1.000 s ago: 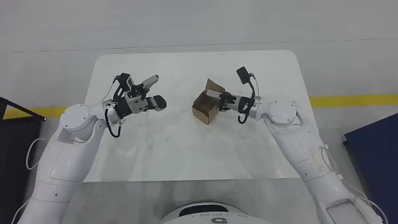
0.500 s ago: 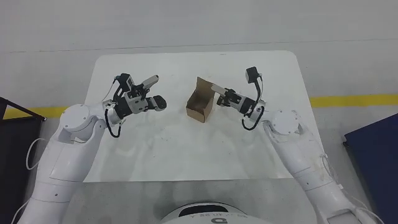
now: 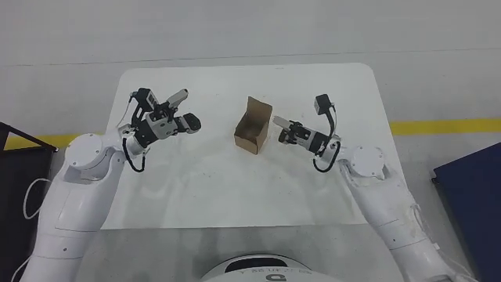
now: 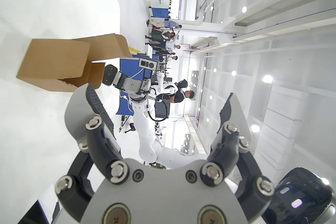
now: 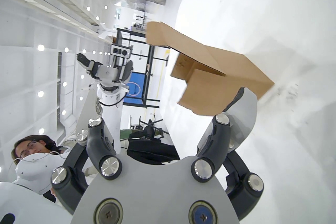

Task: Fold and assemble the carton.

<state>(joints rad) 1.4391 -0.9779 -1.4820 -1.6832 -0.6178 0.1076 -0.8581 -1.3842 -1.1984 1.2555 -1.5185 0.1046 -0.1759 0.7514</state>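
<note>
1. The carton (image 3: 253,125) stands on the white table (image 3: 235,196) at the middle of the top frame. Its mouth is open, one long flap stands upright and the shorter side flaps hang loose, so the body looks formed but not closed.
2. The right claw (image 3: 282,131) sits just right of the carton in the top frame. It is released and grasps nothing. I cannot tell whether a fingertip touches the near side flap.
3. The left claw (image 3: 185,110) hangs at centre left of the top frame, well apart from the carton. It is also released and empty, with its fingers spread wide.
4. The step in hand seems to be folding the loose flaps inward.
5. The carton looks light and would likely slide under a one-sided push. It would help to bring the left claw up to the far wall as a brace before the right one presses.
6. The short side flaps should probably go in first and the long flap over them, with each push made near the crease.
7. Slow, level pressure should keep the walls square, while a push high on the upright flap could tip the whole carton.
</note>
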